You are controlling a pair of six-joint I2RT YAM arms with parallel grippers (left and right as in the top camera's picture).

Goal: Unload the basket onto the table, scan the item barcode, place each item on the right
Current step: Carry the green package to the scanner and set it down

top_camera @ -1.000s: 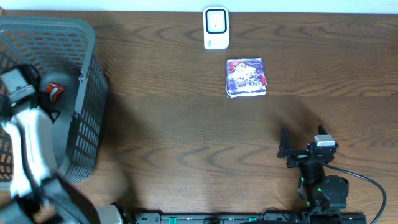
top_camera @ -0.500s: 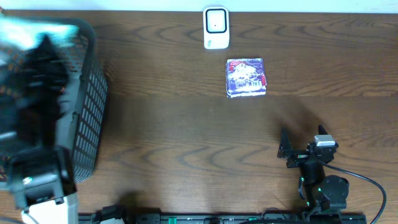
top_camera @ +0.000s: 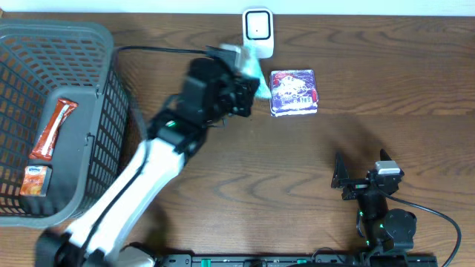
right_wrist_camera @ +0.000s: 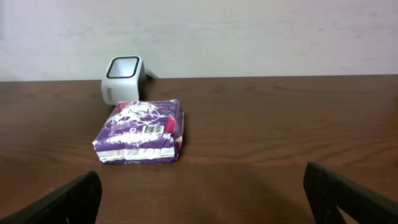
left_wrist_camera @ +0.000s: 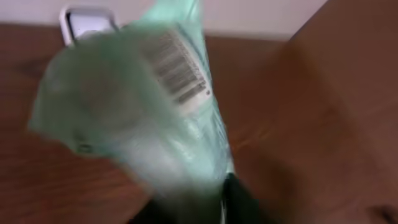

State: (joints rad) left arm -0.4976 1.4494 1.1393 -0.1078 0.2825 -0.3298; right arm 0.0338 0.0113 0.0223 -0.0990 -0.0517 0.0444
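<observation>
Your left gripper [top_camera: 251,83], its jaws opening on the green packet [left_wrist_camera: 137,124], has the scanner [top_camera: 257,33] at twelve o'clock, barcode [left_wrist_camera: 179,67] facing the wrist instead; your right gripper [right_wrist_camera: 202,194] sits farther off, jaws apart.

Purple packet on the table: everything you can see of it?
The purple packet looks like a soft glossy plastic pouch, purple with white and red print, a pale band along one edge and a small barcode facing up. It lies flat on the wooden table, beside the white scanner but apart from it.
</observation>
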